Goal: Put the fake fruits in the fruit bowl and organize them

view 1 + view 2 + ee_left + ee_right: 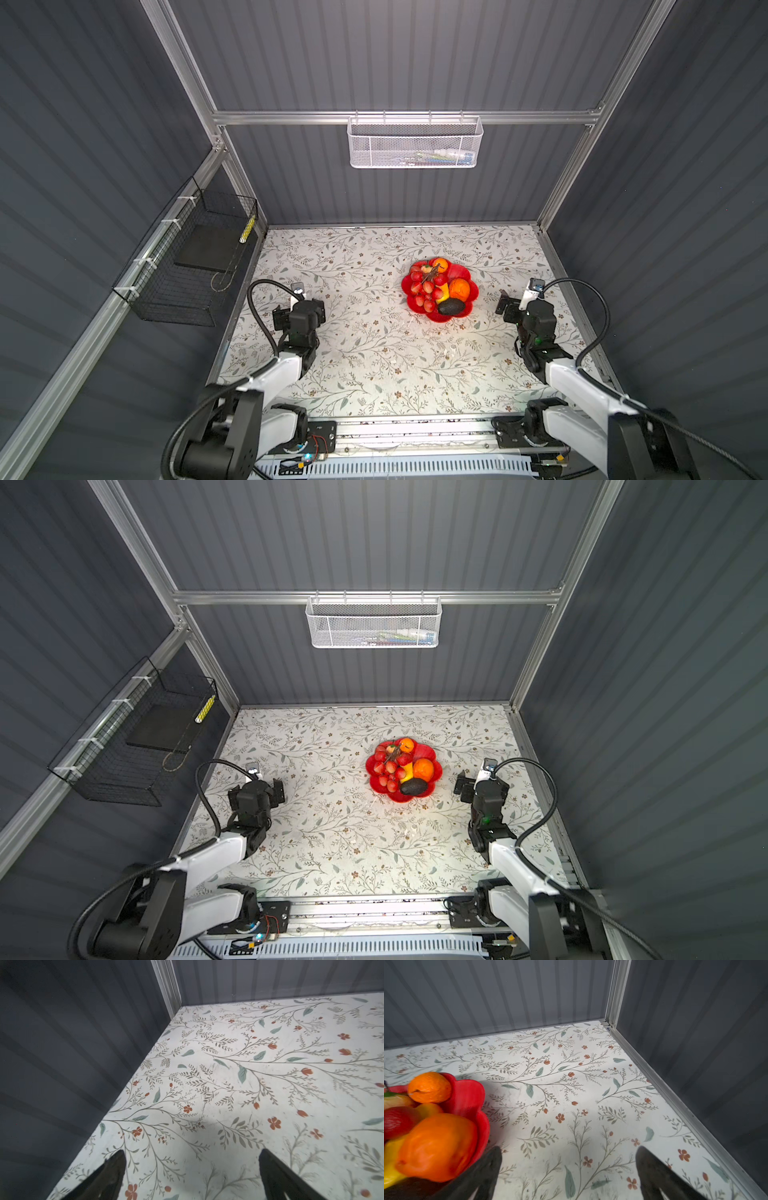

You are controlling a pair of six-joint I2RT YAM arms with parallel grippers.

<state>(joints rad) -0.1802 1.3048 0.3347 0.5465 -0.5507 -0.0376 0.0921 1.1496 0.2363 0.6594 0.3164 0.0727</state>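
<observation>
**Fruit is in the bowl; the danger now is knocking it out**

Your right gripper (569, 1149) hangs low over the bench (571, 1095) with its jaws spread wide and nothing between them. In the wrist view one jaw overlaps the nearest petal of the bowl (467, 1093); the top views show a clear gap between them. Your left gripper (192, 1152) is just as wide and just as empty. It is over bare bench near the left edge, well apart from the bowl.

In both top views the bowl (461, 272) sits right of the bench's middle, nearer the right edge than the left. The grapes (424, 286) fill its left side, with the yellow fruit (442, 293) in the middle and the large orange (459, 289) beside it. The small orange (440, 264) perches at the back rim and the avocado (451, 307) lies at the front rim. No fruit lies loose on the bench, so the placing looks finished.

The trouble would come from your right arm. If you swing it sideways at this height, the jaw probably clips the petal and shoves the dish. The bowl is shallow and the pile sits above its rim. A nudge could therefore roll the small orange off the back or tip the avocado over the front. Raise the gripper clear before you carry it anywhere. The left arm has open bench around it and threatens little.
</observation>
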